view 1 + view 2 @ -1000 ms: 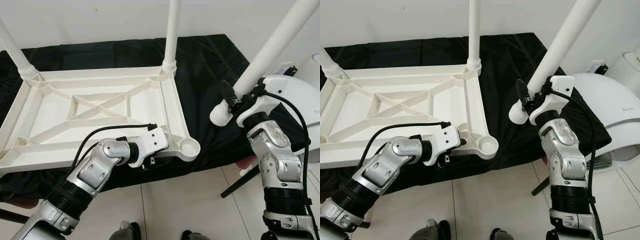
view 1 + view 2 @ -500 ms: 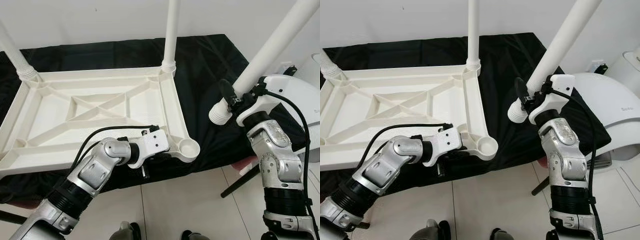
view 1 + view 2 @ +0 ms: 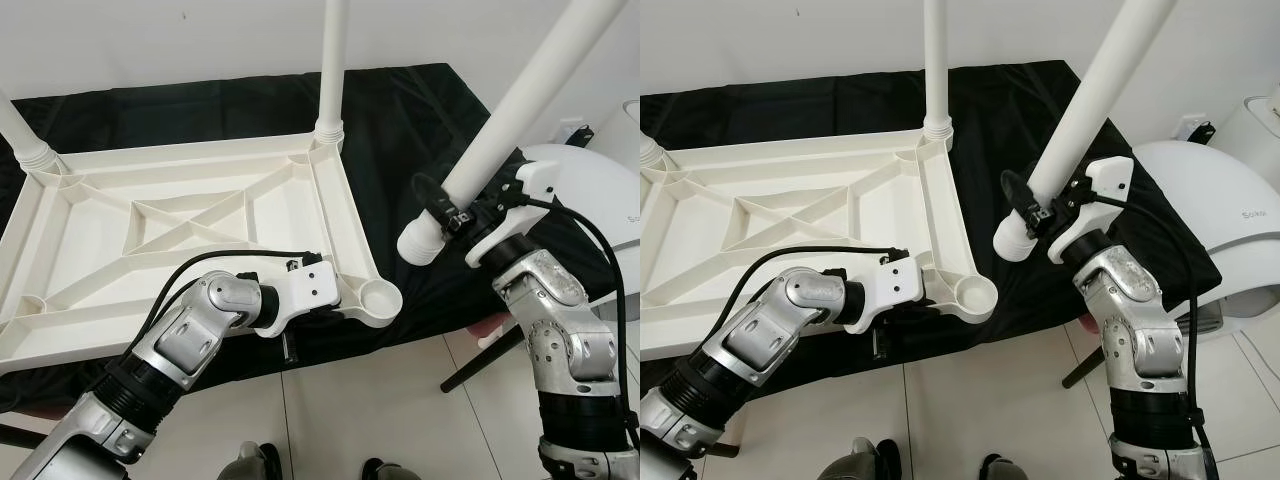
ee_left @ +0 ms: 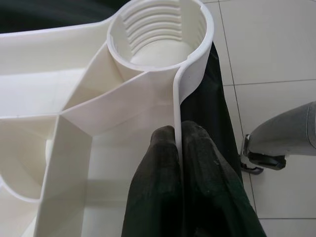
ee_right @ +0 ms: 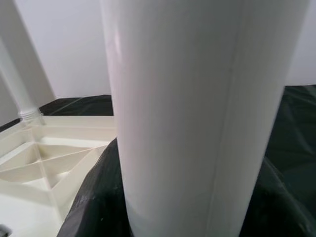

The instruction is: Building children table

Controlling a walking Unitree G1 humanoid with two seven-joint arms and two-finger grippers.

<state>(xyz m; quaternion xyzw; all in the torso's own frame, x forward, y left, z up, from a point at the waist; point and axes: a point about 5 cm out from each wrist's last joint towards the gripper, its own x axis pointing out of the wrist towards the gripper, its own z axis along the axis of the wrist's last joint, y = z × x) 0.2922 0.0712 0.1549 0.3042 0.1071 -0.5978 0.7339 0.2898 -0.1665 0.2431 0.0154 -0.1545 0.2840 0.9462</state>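
My right hand [image 3: 452, 212] has swung the loose table leg [image 3: 500, 135] inward since a second ago: its threaded end [image 3: 417, 243] now hangs lower and nearer the empty corner socket [image 3: 380, 296], though a strip of black cloth [image 3: 410, 130] shows between them. The leg tilts, top leaning away to my right, with my fingers clamped around it just above the threads. In the right wrist view the white shaft [image 5: 192, 113] stands close up with the tabletop behind it.

My left hand [image 4: 180, 170] stays pinched on the near rim of the upside-down tabletop [image 3: 170, 220], one finger on each side of the thin wall, just beside the socket [image 4: 160, 29]. The tabletop has shifted slightly on the cloth-covered desk.

The socket corner juts over the desk's near edge, with tiled floor [image 3: 400, 400] below it. Two legs already stand upright in the far corners: one at far right [image 3: 331, 60], one at far left [image 3: 25, 135]. To my right sits a white rounded appliance [image 3: 590, 200], close to my right arm. The room above the socket is open.
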